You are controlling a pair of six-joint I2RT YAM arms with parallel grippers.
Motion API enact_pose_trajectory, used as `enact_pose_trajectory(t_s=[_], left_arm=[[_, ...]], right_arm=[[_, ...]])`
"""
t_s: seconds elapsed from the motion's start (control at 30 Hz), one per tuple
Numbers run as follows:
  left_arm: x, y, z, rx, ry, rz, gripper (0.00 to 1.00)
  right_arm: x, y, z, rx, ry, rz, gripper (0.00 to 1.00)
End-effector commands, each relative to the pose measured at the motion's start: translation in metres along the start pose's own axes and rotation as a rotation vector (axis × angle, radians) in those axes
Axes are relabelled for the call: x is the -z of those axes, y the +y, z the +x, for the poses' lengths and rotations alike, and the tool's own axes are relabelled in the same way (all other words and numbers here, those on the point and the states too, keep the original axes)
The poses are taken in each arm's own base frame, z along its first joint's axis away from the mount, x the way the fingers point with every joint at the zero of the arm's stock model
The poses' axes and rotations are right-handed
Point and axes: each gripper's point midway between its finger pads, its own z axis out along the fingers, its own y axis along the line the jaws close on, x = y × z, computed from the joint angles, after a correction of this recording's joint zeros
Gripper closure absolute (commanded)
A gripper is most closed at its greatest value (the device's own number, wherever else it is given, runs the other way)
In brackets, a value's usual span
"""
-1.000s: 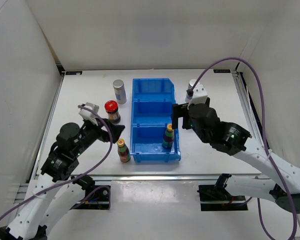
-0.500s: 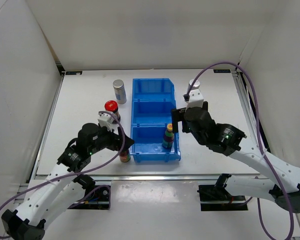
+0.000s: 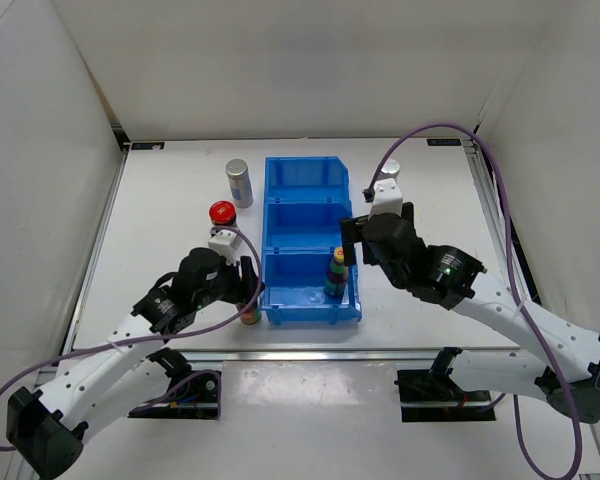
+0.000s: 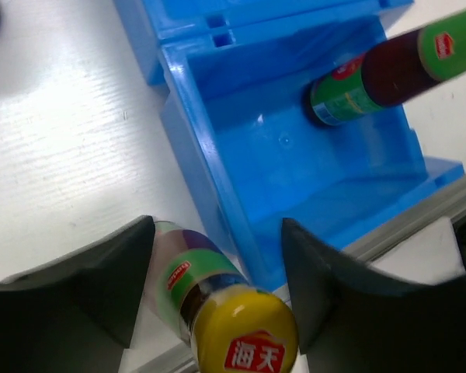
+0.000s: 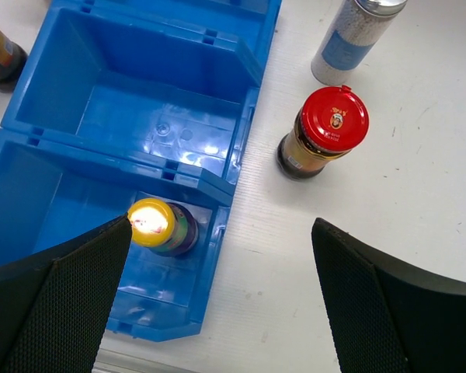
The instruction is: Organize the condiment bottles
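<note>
- From above, my left gripper (image 3: 248, 296) sits over the yellow-capped bottle (image 3: 248, 315), just beside the near compartment of the blue bin (image 3: 305, 162).
- On the left wrist, jaws spread, straddling it; I'd centre, then close below the cap.
- On the right wrist, right gripper (image 5: 221, 233) gapes empty above the bin.

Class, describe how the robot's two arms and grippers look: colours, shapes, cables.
The left arm and right arm have white links dotted with small holes, joined by rounded black housings. A purple cable loops along each, meeting a small white block by the wrist. The left gripper has smooth, dark, wedge-shaped fingers; the right gripper has dark fingers with a fine mesh texture.
</note>
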Motion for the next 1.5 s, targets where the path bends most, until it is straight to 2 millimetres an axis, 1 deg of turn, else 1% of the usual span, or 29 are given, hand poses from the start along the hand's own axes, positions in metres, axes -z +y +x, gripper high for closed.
enact_pose_trajectory(t_s=[0.0,0.03,0.17,0.2,0.27,0.3,0.37,0.4,0.47,0.5,0.57,0.6,0.63,0.67,0.7,0.77,0.8,0.83,0.87,0.97,1.07,1.1,1.13,1.17,1.23,1.33,1.37,1.4,1.47], left_arm=[[0.0,0.001,-0.016,-0.004,-0.05,-0.038,0.35],[-0.002,0.004,-0.016,-0.004,-0.047,-0.053,0.39],[0.002,0.009,-0.03,-0.003,-0.079,-0.102,0.49],[0.006,0.006,-0.041,-0.014,-0.104,-0.101,0.57],[0.009,0.011,-0.049,-0.027,-0.118,-0.142,0.66],[0.015,0.008,-0.065,-0.046,-0.156,-0.143,0.74],[0.022,0.012,-0.076,-0.065,-0.174,-0.189,0.83],[0.029,0.012,-0.094,-0.081,-0.212,-0.214,0.89],[0.037,0.012,-0.112,-0.097,-0.251,-0.242,0.89],[0.045,0.011,-0.127,-0.126,-0.276,-0.265,0.89],[0.052,0.01,-0.142,-0.151,-0.302,-0.28,0.89],[0.058,0.004,-0.155,-0.175,-0.326,-0.275,0.89],[0.063,0.001,-0.163,-0.181,-0.345,-0.269,0.89],[0.063,-0.005,-0.168,-0.183,-0.346,-0.248,0.89],[0.067,-0.013,-0.179,-0.193,-0.362,-0.225,0.89],[0.066,-0.031,-0.187,-0.201,-0.366,-0.146,0.89],[0.061,-0.036,-0.187,-0.206,-0.351,-0.124,0.89],[0.063,-0.044,-0.192,-0.194,-0.366,-0.087,0.89],[0.058,-0.055,-0.193,-0.192,-0.365,-0.033,0.89],[0.045,-0.071,-0.188,-0.18,-0.356,0.047,0.89],[0.026,-0.076,-0.17,-0.196,-0.309,0.065,0.89],[0.021,-0.082,-0.167,-0.203,-0.308,0.082,0.89],[0.012,-0.083,-0.158,-0.2,-0.283,0.085,0.89],[0.01,-0.086,-0.155,-0.204,-0.282,0.095,0.89],[-0.004,-0.092,-0.142,-0.218,-0.255,0.113,0.89],[-0.015,-0.095,-0.135,-0.227,-0.248,0.099,0.89],[-0.024,-0.091,-0.126,-0.23,-0.229,0.091,0.89],[-0.027,-0.091,-0.124,-0.233,-0.223,0.081,0.89],[-0.041,-0.082,-0.112,-0.237,-0.196,0.05,0.89]], right_arm=[[-0.001,-0.01,-0.009,-0.008,-0.025,0.047,0.0],[0.0,-0.011,-0.007,-0.003,-0.018,0.05,0.0],[-0.001,-0.014,-0.008,0.002,-0.017,0.058,0.0],[-0.001,-0.014,-0.008,0.002,-0.017,0.058,0.0],[0.0,-0.014,-0.011,-0.003,-0.024,0.056,0.0],[0.0,-0.014,-0.011,-0.003,-0.024,0.056,0.0],[0.0,-0.014,-0.011,-0.003,-0.024,0.056,0.0],[0.0,-0.014,-0.011,-0.003,-0.024,0.056,0.0],[0.0,-0.014,-0.011,-0.003,-0.024,0.056,0.0],[0.0,-0.014,-0.011,-0.003,-0.024,0.056,0.0],[0.0,-0.014,-0.011,-0.003,-0.024,0.056,0.0],[0.001,-0.015,-0.009,-0.002,-0.023,0.056,0.0],[0.001,-0.015,-0.009,-0.011,-0.023,0.056,0.0],[0.001,-0.015,-0.009,-0.011,-0.023,0.056,0.0],[-0.001,-0.014,-0.005,-0.014,-0.015,0.059,0.0],[-0.002,-0.017,-0.005,-0.027,-0.015,0.067,0.0],[-0.002,-0.017,-0.003,-0.034,-0.009,0.069,0.0],[-0.003,-0.019,0.0,-0.039,-0.006,0.082,0.0],[-0.002,-0.023,0.001,-0.044,-0.005,0.106,0.0],[-0.002,-0.026,0.001,-0.07,-0.007,0.126,0.0],[-0.001,-0.031,0.003,-0.085,-0.012,0.154,0.0],[-0.001,-0.033,0.003,-0.085,-0.016,0.165,0.0],[0.001,-0.037,0.005,-0.09,-0.016,0.176,0.0],[0.003,-0.04,0.006,-0.105,-0.025,0.189,0.0],[0.004,-0.043,0.007,-0.118,-0.032,0.2,0.0],[0.008,-0.046,0.007,-0.128,-0.043,0.196,0.0],[0.007,-0.047,0.01,-0.122,-0.036,0.198,0.0],[0.009,-0.048,0.008,-0.129,-0.044,0.195,0.0],[0.009,-0.051,0.01,-0.127,-0.037,0.206,0.0]])
